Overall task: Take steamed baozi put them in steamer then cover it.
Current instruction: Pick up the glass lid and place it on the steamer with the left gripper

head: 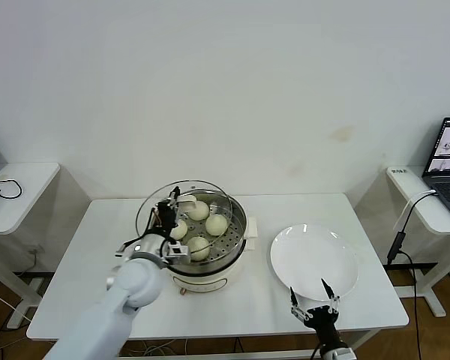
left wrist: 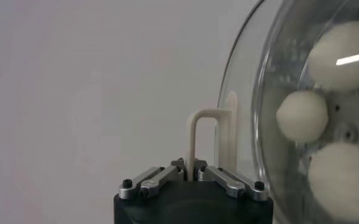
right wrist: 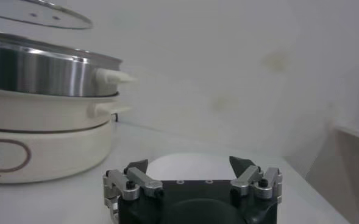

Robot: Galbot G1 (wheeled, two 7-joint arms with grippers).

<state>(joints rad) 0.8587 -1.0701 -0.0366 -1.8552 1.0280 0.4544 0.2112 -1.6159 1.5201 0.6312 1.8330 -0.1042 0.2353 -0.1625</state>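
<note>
Four cream-white baozi [head: 199, 211] lie in the shiny steel steamer [head: 236, 225] on the cream pot. My left gripper [head: 167, 212] is shut on the cream handle [left wrist: 194, 137] of the glass lid [head: 146, 210]. It holds the lid tilted over the steamer's left side, not seated. In the left wrist view three baozi [left wrist: 301, 115] show through the lid's glass [left wrist: 246, 91]. My right gripper [head: 315, 301] is open and empty, low by the table's front edge, just in front of the plate. The steamer [right wrist: 39, 70] and raised lid [right wrist: 39, 15] also show in the right wrist view.
A bare white plate [head: 313, 259] lies right of the pot. Side tables stand on both sides, the right one with a laptop [head: 448, 161] and a hanging cable. The white wall is close behind the table.
</note>
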